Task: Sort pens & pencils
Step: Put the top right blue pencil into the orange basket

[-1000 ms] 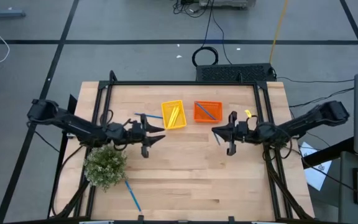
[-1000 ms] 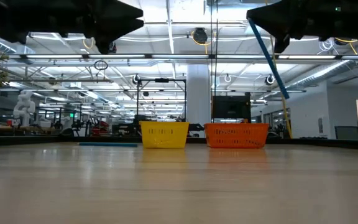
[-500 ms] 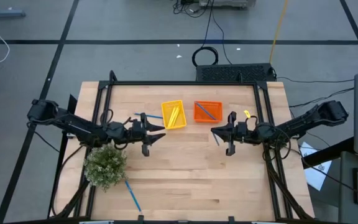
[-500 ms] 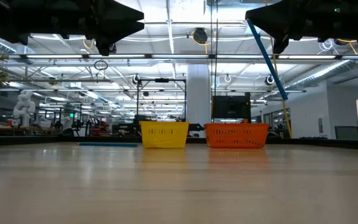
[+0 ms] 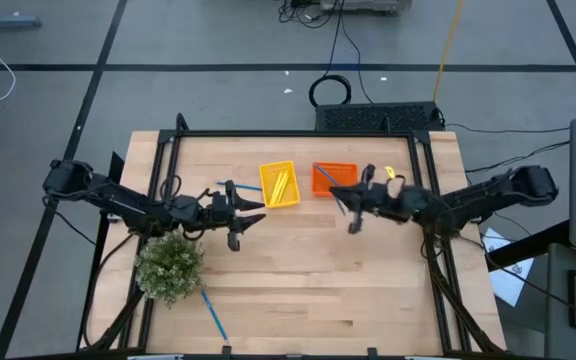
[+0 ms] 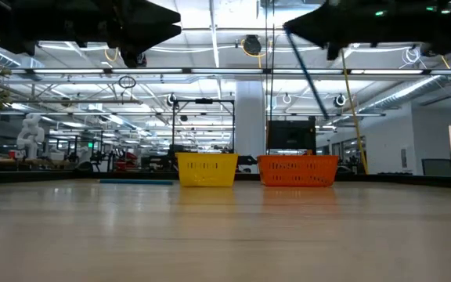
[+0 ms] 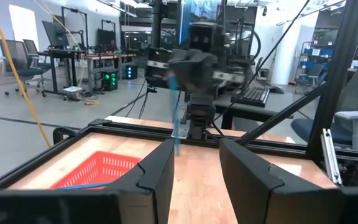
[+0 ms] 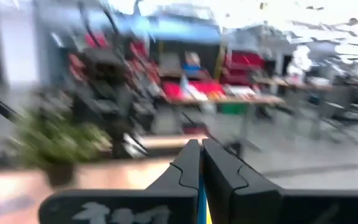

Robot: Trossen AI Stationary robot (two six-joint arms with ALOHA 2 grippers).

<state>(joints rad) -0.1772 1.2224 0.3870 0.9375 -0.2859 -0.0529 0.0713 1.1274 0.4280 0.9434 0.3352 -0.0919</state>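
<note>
A loose blue pen (image 5: 213, 313) lies near the table's front edge, at five o'clock from the plant (image 5: 170, 264). Mid-table, wide bare wood (image 5: 308, 270) lies open. The left gripper (image 5: 251, 214) hovers spread apart, empty. The right gripper (image 5: 336, 194) pinches a pen (image 6: 309, 74) over the orange basket (image 5: 320, 180); the yellow basket (image 5: 279, 184) holds pencils (image 5: 280, 185).

Right wrist view motion-blurred; pen (image 8: 201, 202) mostly hidden between end effector fingers.

bright overhead light — right wrist view blurred
</note>
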